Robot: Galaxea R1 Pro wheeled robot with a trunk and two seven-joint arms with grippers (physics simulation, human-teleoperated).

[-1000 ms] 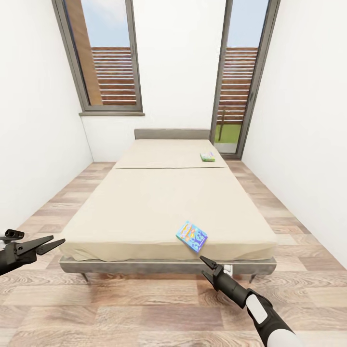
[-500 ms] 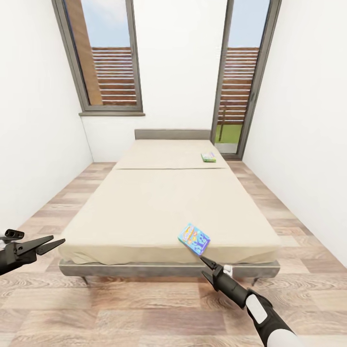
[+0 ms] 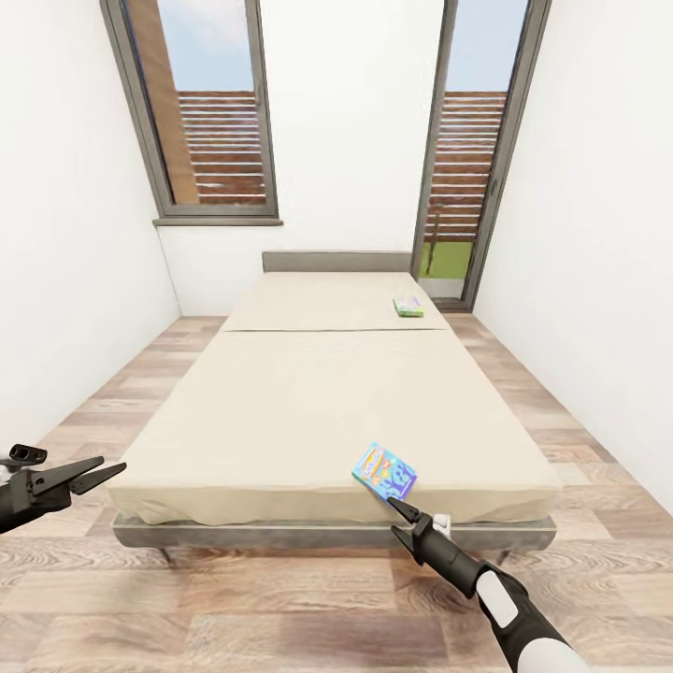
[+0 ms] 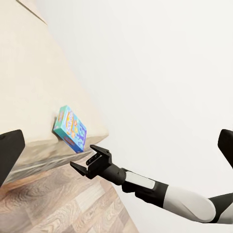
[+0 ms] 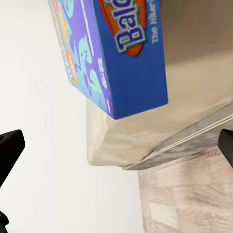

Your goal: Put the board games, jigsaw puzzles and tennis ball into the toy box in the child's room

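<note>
I face the foot of the bed (image 3: 308, 402). A blue board game (image 3: 384, 469) lies near its foot edge, on my right side; a green-edged board game (image 3: 408, 307) lies far up by the headboard (image 3: 336, 261). My right gripper (image 3: 402, 520) hangs just short of the blue box, fingers spread, empty. My left gripper (image 3: 92, 473) hovers over the plank floor (image 3: 280, 608), also spread.

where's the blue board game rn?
In the head view the blue board game lies on the bed near its foot edge, toward the right corner, just beyond the right gripper, whose jaws are open and not touching it.
</note>
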